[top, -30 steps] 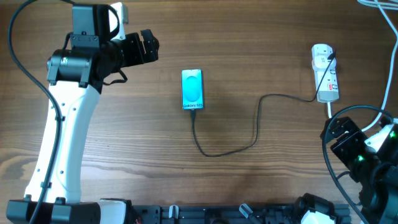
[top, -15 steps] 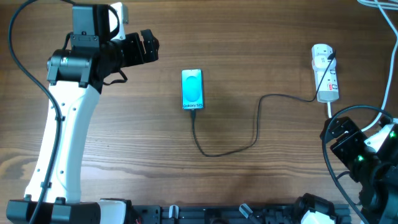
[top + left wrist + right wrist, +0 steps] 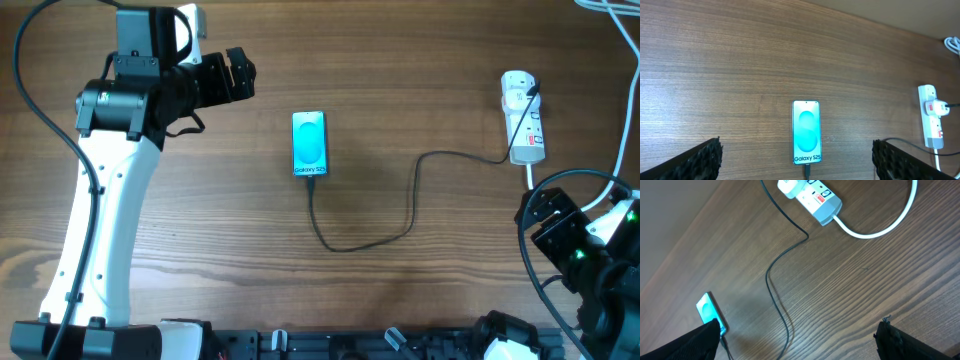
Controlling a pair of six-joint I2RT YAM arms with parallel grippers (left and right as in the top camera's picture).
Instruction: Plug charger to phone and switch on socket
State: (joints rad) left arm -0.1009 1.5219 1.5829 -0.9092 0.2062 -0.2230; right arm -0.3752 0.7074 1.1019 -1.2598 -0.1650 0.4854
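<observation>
Your left end effector (image 3: 242, 74) hangs over the table (image 3: 230, 260) left of the phone (image 3: 309, 144), fingers spread wide and empty. The right end effector (image 3: 548, 215), low at the table's right side below the socket (image 3: 522, 128), gapes just as wide, holding nothing. Overhead you see the charger (image 3: 413, 195) whole — from the phone's lower edge, looping across to the socket. The left wrist and overhead views both read "Galaxy S25"; the right wrist view shows the thick white cord (image 3: 880, 222) most plainly — curving off the socket's end.
</observation>
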